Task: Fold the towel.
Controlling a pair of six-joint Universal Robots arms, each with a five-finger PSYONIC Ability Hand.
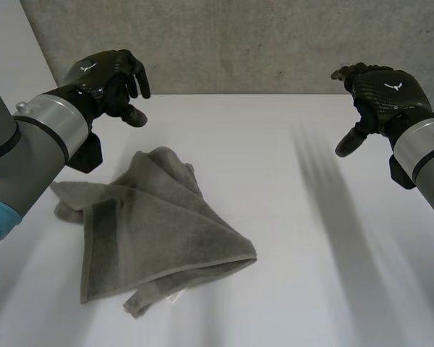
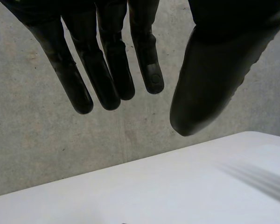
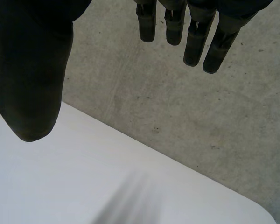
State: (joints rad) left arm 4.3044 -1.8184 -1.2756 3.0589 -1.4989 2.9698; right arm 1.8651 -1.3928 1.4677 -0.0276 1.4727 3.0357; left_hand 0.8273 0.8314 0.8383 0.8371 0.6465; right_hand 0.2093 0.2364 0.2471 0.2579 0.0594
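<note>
The towel (image 1: 159,231) is lying crumpled on the table (image 1: 311,238). The left hand (image 1: 105,76) is hovering just beyond it, the right hand (image 1: 380,90) well apart from it, both loosely spread, holding nothing.

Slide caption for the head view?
Left robot hand and right robot hand hover open above the table; crumpled grey towel lies untouched.
</note>
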